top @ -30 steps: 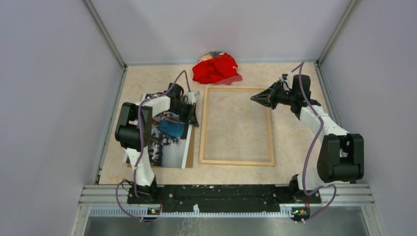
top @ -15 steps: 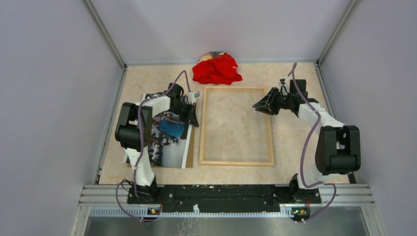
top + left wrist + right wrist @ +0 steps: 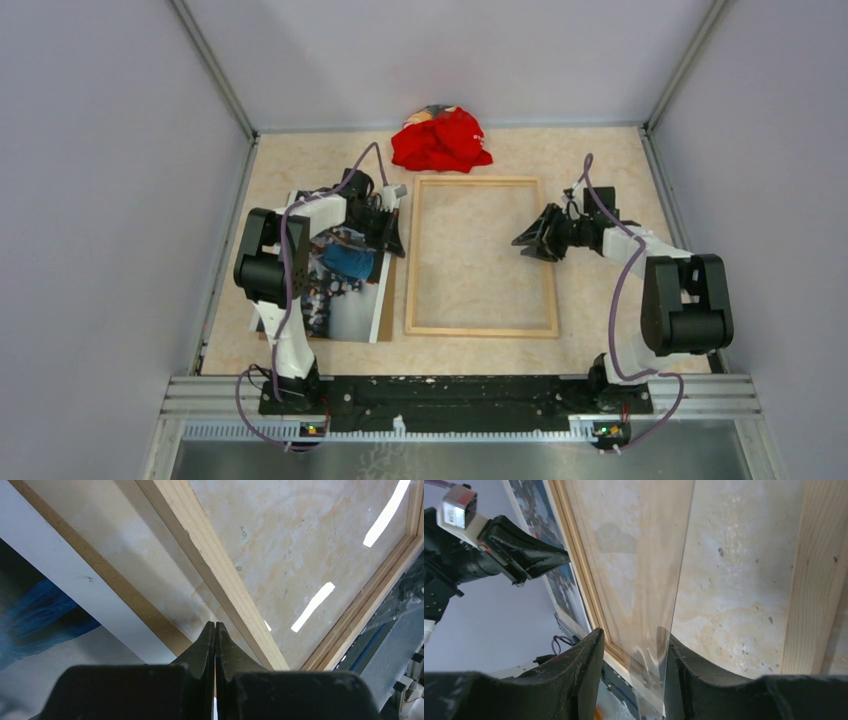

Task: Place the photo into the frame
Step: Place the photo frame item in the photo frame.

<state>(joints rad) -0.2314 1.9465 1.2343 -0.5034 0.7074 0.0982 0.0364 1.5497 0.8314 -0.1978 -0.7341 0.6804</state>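
Beige marbled tabletop point(image 3: 300, 160), grey walls.

- Frame point(image 3: 480, 329): thin light-wood rectangle, flat at centre.
- Photo point(image 3: 340, 290): glossy print, white border, on a brown board point(image 3: 385, 300) towards the left edge.
- My left claw point(image 3: 393, 243): pressed together, empty, between board and frame.
- My right claw point(image 3: 528, 243): jaws apart either side of a clear pane point(image 3: 644, 580).
- Step: photo not yet lifted.
- Next: probably a pinch on its thin edge.

Bright even overhead light, soft shadows, white glare streaks inside the frame point(image 3: 215, 565), wrist-view foregrounds blurred
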